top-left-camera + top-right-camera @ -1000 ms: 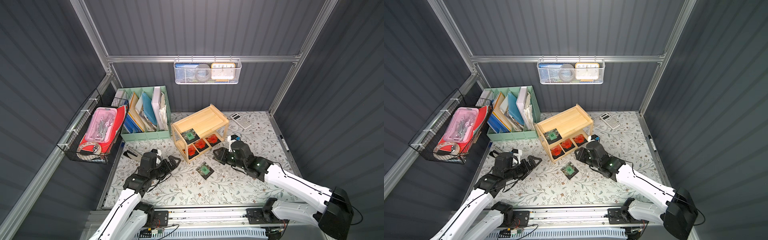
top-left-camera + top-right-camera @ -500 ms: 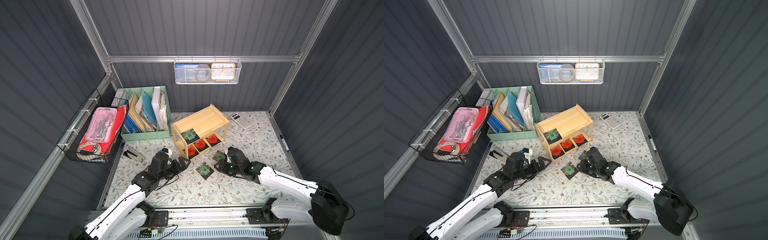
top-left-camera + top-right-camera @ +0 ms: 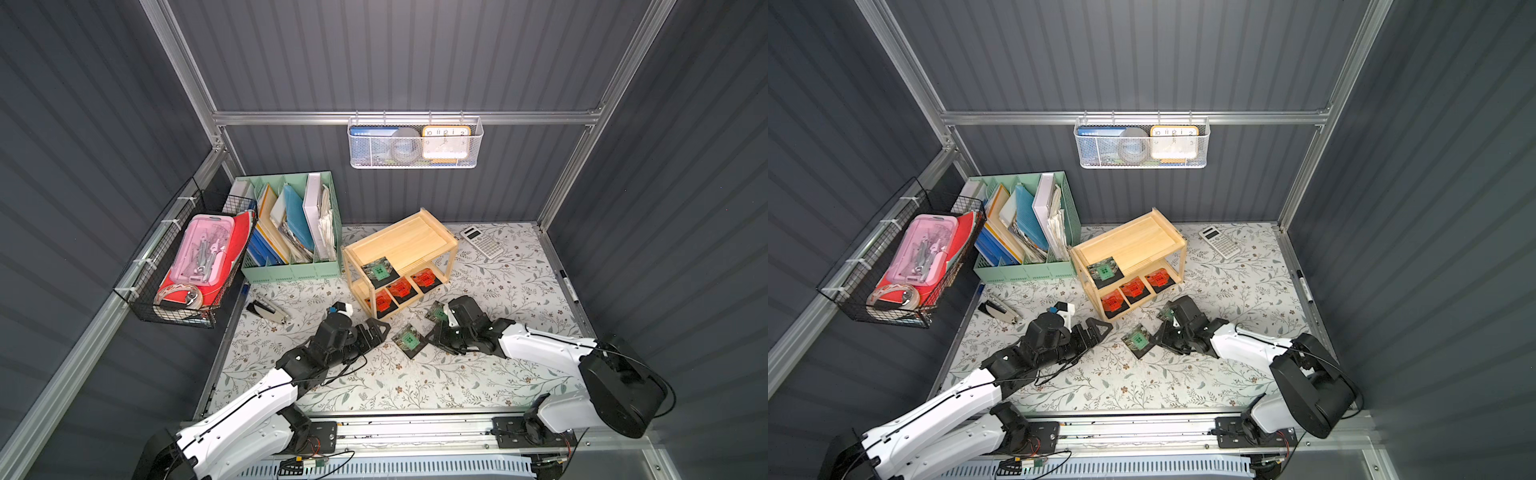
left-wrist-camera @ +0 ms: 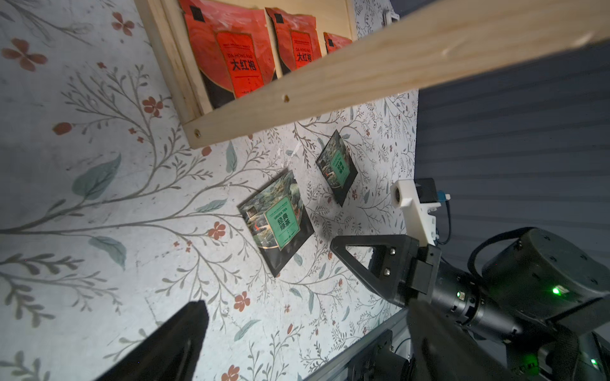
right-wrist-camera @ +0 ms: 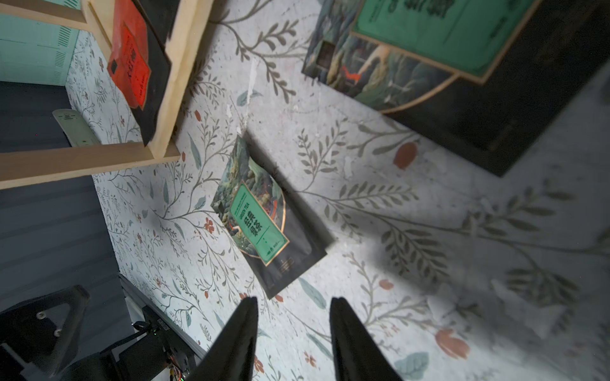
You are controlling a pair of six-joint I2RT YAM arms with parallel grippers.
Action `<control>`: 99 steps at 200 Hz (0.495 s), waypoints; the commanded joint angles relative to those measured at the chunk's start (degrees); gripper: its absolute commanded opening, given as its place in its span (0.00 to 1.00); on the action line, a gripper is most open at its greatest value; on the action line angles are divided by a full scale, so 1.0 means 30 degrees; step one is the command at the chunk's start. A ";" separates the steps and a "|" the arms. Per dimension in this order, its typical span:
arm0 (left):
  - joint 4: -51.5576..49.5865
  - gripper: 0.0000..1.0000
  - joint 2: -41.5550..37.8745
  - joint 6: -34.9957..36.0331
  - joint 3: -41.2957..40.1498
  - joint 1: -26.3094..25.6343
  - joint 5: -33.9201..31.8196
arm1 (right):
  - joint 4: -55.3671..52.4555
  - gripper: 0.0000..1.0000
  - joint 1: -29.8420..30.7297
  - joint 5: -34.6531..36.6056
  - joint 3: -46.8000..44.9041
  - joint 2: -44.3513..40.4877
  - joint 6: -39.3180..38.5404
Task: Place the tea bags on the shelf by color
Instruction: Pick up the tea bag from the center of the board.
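The wooden shelf (image 3: 432, 232) holds one green tea bag (image 3: 379, 271) on its top tier and three orange-red tea bags (image 3: 402, 289) on the lower tier. Two green tea bags lie on the table: one (image 3: 409, 340) between my grippers, the other (image 3: 436, 311) beside my right wrist. My right gripper (image 5: 293, 301) is open and empty, its tips just short of the nearer bag (image 5: 264, 224). On that bag's other side, my left gripper (image 3: 380, 330) stands open and empty by the shelf's front corner. The left wrist view shows both loose bags (image 4: 275, 224).
A mint-green file organizer (image 3: 291, 232) stands left of the shelf. A stapler (image 3: 268, 309) lies on the mat at the left. A calculator (image 3: 482, 242) lies at the back right, a marker (image 3: 569, 286) along the right edge. A black wire basket (image 3: 187, 266) hangs on the left wall.
My left arm has reached rightward toward the shelf's front corner. My right gripper has drawn back from the shelf and come down beside the loose green tea bag, its jaws narrowing slightly.
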 commanded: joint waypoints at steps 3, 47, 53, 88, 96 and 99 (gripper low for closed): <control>0.0939 1.00 0.0585 -0.1087 -0.0071 -0.1050 -0.1641 | 0.0337 0.41 -0.0422 -0.0731 -0.0181 0.0285 -0.0768; 0.2755 1.00 0.1842 -0.2074 -0.0445 -0.2506 -0.2942 | 0.0682 0.40 -0.1007 -0.1620 -0.0134 0.0977 -0.1294; 0.2988 1.00 0.2075 -0.2153 -0.0414 -0.2667 -0.3133 | 0.0685 0.40 -0.1049 -0.1770 -0.0098 0.1108 -0.1352; 0.4399 1.00 0.3702 -0.2697 -0.0370 -0.3473 -0.4061 | 0.0963 0.40 -0.1151 -0.2513 -0.0121 0.1713 -0.1376; 0.4868 1.00 0.3964 -0.2885 -0.0457 -0.3565 -0.4155 | 0.1098 0.39 -0.1171 -0.2634 -0.0103 0.1795 -0.1329; 0.5047 1.00 0.4079 -0.2887 -0.0459 -0.3612 -0.4199 | 0.1143 0.40 -0.1170 -0.2663 -0.0120 0.1815 -0.1335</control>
